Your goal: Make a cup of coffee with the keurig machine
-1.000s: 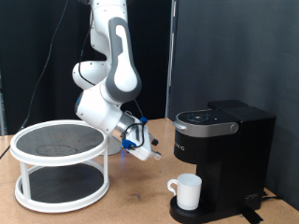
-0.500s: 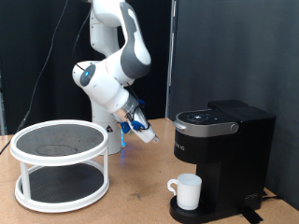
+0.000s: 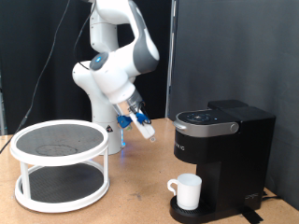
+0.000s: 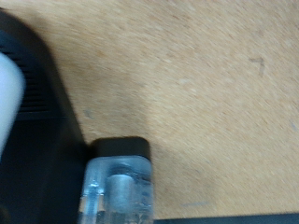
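Observation:
The white cup (image 3: 188, 190) stands upright on the drip tray under the spout of the black keurig machine (image 3: 224, 140), at the exterior view's right. The machine's top lid is down. My gripper (image 3: 147, 130) hangs in the air to the left of the machine, at about the height of its top, and touches nothing. No pod shows between the fingers. In the wrist view one black finger with a clear pad (image 4: 117, 182) shows over the wooden table (image 4: 187, 75), with the machine's black body (image 4: 33, 140) at the edge.
A white two-tier round rack (image 3: 61, 163) with dark shelves stands on the wooden table (image 3: 131, 201) at the exterior view's left. The arm's white base stands behind it. A black curtain hangs behind the machine.
The arm has lifted. The gripper has risen from low over the table to about the height of the machine's top, staying to the left of it.

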